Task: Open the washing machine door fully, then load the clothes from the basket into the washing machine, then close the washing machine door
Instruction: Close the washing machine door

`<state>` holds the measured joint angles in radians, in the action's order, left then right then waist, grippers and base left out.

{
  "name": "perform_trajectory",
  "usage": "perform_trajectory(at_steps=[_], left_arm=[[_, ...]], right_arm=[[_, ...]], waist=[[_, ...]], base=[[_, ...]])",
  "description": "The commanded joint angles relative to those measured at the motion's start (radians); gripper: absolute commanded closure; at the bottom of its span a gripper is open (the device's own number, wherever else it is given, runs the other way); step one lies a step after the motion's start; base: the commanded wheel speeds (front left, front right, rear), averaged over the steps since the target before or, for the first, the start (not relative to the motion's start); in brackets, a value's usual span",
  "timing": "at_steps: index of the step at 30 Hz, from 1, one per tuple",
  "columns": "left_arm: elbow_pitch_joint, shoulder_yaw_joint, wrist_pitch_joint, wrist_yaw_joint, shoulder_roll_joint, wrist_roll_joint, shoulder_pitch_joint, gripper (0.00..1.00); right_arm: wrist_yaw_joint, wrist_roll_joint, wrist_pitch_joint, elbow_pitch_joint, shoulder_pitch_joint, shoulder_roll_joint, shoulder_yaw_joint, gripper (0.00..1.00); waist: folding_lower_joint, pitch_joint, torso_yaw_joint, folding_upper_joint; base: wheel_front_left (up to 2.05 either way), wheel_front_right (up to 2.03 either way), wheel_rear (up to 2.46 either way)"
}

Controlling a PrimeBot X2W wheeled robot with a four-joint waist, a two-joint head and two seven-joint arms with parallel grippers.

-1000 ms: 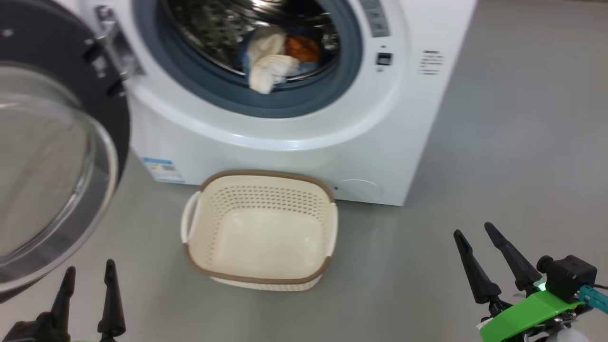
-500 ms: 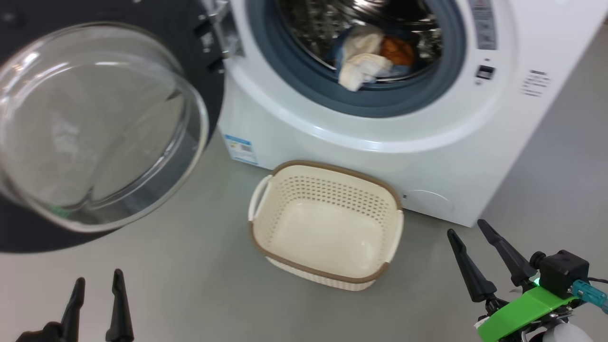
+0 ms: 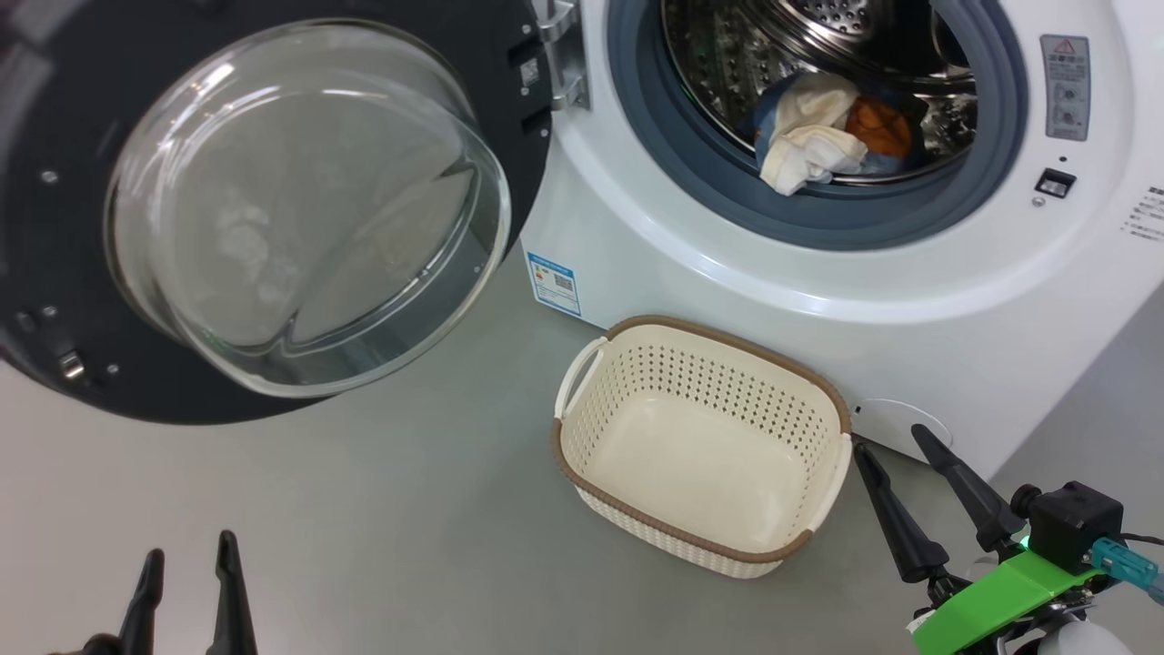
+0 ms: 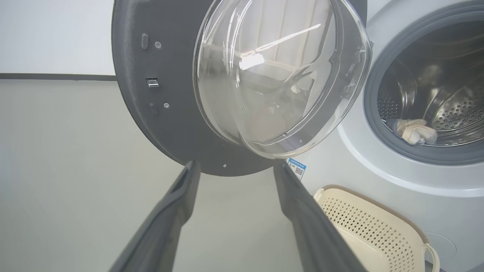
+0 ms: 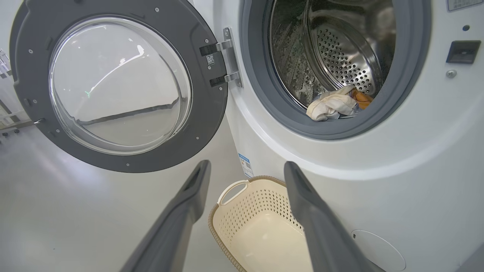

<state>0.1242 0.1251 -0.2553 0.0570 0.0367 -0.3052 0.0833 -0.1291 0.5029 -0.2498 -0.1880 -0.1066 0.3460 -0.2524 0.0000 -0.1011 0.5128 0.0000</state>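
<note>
Blue label (image 3: 554, 283) on washing machine (image 3: 727, 300), txt unreadable; door (image 3: 55, 227) wide left, near floor (image 3: 364, 509) open; L hand (image 3: 189, 544), R hand (image 3: 888, 437) spread, empty.

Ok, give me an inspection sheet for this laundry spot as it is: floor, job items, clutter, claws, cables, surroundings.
Surface: smooth grey floor.
Job's things: washing machine door standing wide open; clothes lying in the drum of the washing machine; basket empty, on the floor just before the machine.
Clutter: nothing seen.
Claws: left claw open, holding nothing; right claw open, holding nothing, beside the basket.
Cables: teal-plugged lead at the right wrist.
Surroundings: pale wall with a dark band.
</note>
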Motion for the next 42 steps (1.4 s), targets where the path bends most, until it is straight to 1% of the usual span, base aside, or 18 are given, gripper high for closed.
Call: perform_trajectory(at_steps=[1,7,8,9,10,11,12,13,19,21,23,24,25,29,33,36,38,42], left_arm=[[-0.03,0.03,-0.006,-0.005,0.014,-0.006,-0.01,0.0],[-0.041,0.042,-0.006,-0.006,0.014,-0.033,-0.017,0.0],[-0.046,0.048,-0.006,-0.004,0.014,-0.041,-0.021,0.16],[-0.054,0.056,-0.006,-0.001,0.014,-0.049,-0.026,0.51],[-0.066,0.069,-0.006,0.003,0.014,-0.055,-0.034,0.73],[-0.066,0.069,-0.006,0.003,0.014,-0.055,-0.034,0.73],[-0.081,0.085,-0.006,0.007,0.014,-0.057,-0.041,0.96],[-0.097,0.103,-0.006,0.012,0.014,-0.06,-0.051,1.0],[-0.195,0.268,-0.006,0.058,0.019,-0.094,-0.159,1.0],[-0.204,0.329,-0.006,0.067,0.035,-0.144,-0.217,1.0],[-0.194,0.388,-0.006,0.071,0.071,-0.202,-0.276,1.0],[-0.183,0.406,-0.006,0.072,0.099,-0.232,-0.304,1.0],[-0.159,0.419,-0.006,0.073,0.165,-0.299,-0.35,1.0],[-0.083,0.437,-0.006,0.073,0.285,-0.445,-0.425,1.0],[0.06,0.43,0.0,0.073,0.403,-0.627,-0.496,1.0],[0.182,0.411,0.057,0.073,0.494,-0.762,-0.555,1.0],[0.26,0.397,0.12,0.073,0.545,-0.847,-0.597,1.0],[0.372,0.339,0.234,0.074,0.631,-0.941,-0.661,1.0]], right_arm=[[-0.002,0.006,-0.012,0.021,-0.012,0.013,-0.021,0.0],[-0.002,0.005,-0.012,0.026,-0.008,0.013,-0.022,0.0],[-0.002,0.005,-0.012,0.027,-0.008,0.012,-0.023,0.0],[-0.002,0.005,-0.012,0.028,-0.007,0.012,-0.025,0.0],[-0.002,0.005,-0.012,0.028,-0.006,0.011,-0.026,0.0],[-0.002,0.005,-0.012,0.028,-0.006,0.011,-0.026,0.0],[-0.002,0.005,-0.012,0.028,-0.007,0.011,-0.03,0.0],[-0.002,0.006,-0.012,0.028,-0.008,0.011,-0.034,0.0],[-0.002,0.006,-0.012,0.029,-0.019,0.011,-0.041,0.0],[-0.002,0.006,-0.012,0.029,-0.02,0.01,-0.038,0.0],[-0.002,0.005,-0.012,0.03,-0.02,0.007,-0.04,0.0],[-0.002,0.005,-0.012,0.03,-0.02,0.006,-0.042,0.0],[-0.002,0.006,-0.012,0.031,-0.024,0.007,-0.046,0.0],[-0.002,0.007,-0.012,0.033,-0.034,0.009,-0.051,0.0],[-0.002,0.006,-0.012,0.034,-0.041,0.011,-0.056,0.0],[-0.002,0.005,-0.012,0.036,-0.049,0.015,-0.058,0.0],[-0.002,0.003,-0.012,0.036,-0.053,0.017,-0.06,0.0],[-0.002,0.002,-0.012,0.037,-0.063,0.028,-0.068,0.0]], waist=[[0.0,0.006,0.008,0.0],[0.0,0.002,0.01,0.0],[0.0,0.0,0.009,0.0],[0.0,-0.002,0.007,0.0],[0.0,-0.004,0.005,0.0],[0.0,-0.004,0.005,0.0],[0.0,-0.007,0.0,0.0],[0.0,-0.011,-0.005,0.0],[0.0,-0.043,-0.038,0.0],[0.0,-0.05,-0.047,0.0],[0.0,-0.057,-0.059,0.0],[0.0,-0.06,-0.065,0.0],[0.0,-0.068,-0.077,0.0],[0.0,-0.081,-0.098,0.0],[0.0,-0.093,-0.109,0.0],[0.0,-0.108,-0.114,0.0],[0.0,-0.117,-0.115,0.0],[0.0,-0.144,-0.114,0.0]], base=[[0.0,0.0,0.0],[0.0,0.0,0.0],[0.0,0.0,0.0],[0.0,0.0,0.0],[0.0,0.0,0.0],[0.0,0.0,0.0],[0.0,0.0,0.0],[0.0,0.0,0.0],[0.0,0.0,0.0],[0.0,0.0,0.0],[0.0,0.0,0.0],[0.0,0.0,0.0],[0.0,0.0,0.0],[0.0,0.0,0.0],[0.0,0.0,0.0],[0.0,0.0,0.0],[0.0,0.0,0.0],[0.0,0.0,0.0]])
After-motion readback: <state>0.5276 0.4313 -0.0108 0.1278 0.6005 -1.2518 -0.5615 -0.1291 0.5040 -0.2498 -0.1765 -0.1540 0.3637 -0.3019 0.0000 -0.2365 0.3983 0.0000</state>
